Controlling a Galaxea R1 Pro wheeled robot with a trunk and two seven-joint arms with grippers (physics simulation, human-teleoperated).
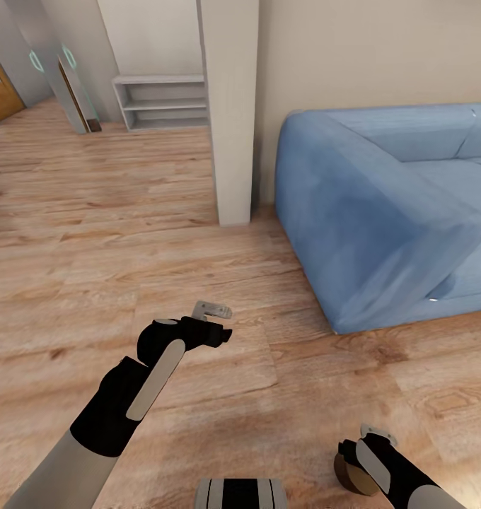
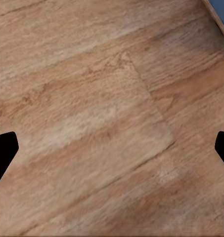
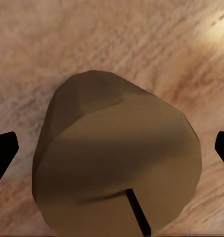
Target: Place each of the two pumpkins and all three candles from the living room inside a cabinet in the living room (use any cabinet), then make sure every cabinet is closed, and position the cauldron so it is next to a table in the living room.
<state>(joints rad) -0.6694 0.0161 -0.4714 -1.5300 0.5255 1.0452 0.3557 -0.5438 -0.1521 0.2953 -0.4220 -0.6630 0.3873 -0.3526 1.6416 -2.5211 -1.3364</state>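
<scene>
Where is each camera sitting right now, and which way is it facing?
Head view: on the robot's head, looking forward and down over the plank floor at a blue sofa and white pillar; both arms show, with the left pincer and right pincer.
Left wrist view: near the left pincer, facing bare floor; black fingertips at the edges.
Right wrist view: near the right pincer, looking at a tan candle between its fingertips.
Shared: the candle and the floor.

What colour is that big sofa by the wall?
The sofa is a soft blue, clearest in the head view.
</scene>
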